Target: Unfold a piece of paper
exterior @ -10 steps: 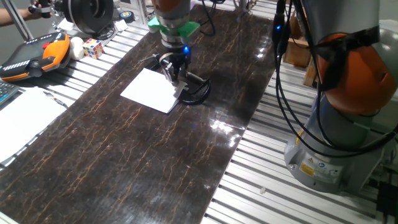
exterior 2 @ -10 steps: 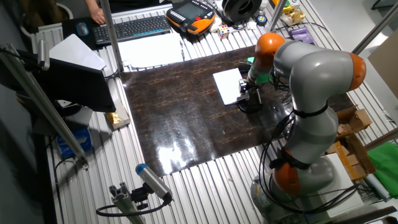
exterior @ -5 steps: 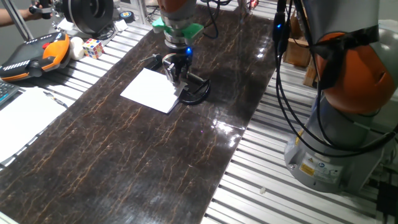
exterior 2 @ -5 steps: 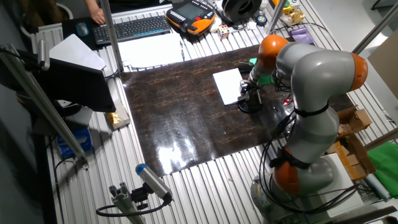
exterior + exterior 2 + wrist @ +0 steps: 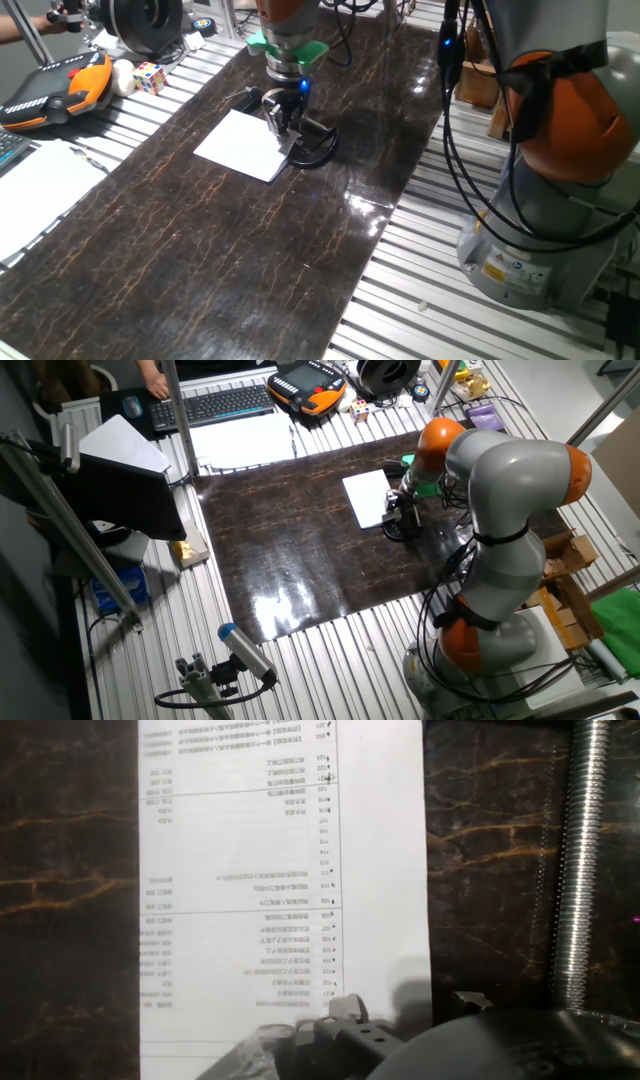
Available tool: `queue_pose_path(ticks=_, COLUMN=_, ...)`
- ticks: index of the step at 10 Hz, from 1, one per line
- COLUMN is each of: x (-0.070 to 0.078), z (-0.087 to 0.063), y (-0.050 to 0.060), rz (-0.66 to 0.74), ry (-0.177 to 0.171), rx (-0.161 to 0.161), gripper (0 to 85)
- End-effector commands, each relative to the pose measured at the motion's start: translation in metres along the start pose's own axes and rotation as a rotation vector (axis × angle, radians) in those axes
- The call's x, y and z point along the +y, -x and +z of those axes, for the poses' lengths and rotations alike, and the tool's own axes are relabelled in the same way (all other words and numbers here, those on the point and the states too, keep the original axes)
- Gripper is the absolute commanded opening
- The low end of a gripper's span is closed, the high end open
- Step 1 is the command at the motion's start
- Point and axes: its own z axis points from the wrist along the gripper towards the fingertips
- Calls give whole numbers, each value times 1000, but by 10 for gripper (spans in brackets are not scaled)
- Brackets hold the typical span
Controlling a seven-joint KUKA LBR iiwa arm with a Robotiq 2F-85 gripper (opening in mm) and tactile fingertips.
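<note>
The piece of paper (image 5: 240, 145) is a white rectangular sheet lying flat on the dark marbled table top (image 5: 200, 260). It also shows in the other fixed view (image 5: 366, 498). In the hand view the paper (image 5: 280, 870) carries rows of small faint print. My gripper (image 5: 283, 125) points down at the paper's right edge, next to the black clamp (image 5: 318, 148). In the hand view the gripper (image 5: 400, 1010) sits at the bottom over that edge, and the clamp's threaded rod (image 5: 572, 870) runs along the right. How far the fingers are closed does not show.
A larger white sheet with a pen (image 5: 35, 190) lies at the left edge. An orange teach pendant (image 5: 50, 90) and a colour cube (image 5: 150, 76) sit at the back left. A keyboard (image 5: 215, 405) lies beyond the table. The arm's base (image 5: 540, 220) stands at the right.
The wrist above the gripper has shifted slightly to the right; the fingertips stay at the paper's right edge. The paper has not moved.
</note>
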Motion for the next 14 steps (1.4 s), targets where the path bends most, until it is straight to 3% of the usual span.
queue_pose_path(ticks=1, x=1, z=0, y=1, rz=1, ry=2, rx=2, gripper=497)
queue_pose_path(ticks=5, x=7, z=-2, y=4, rz=10, ry=18, rx=4, gripper=460)
queue_pose_path(ticks=14, x=24, z=-21, y=10, rz=16, ry=23, rx=28, gripper=253)
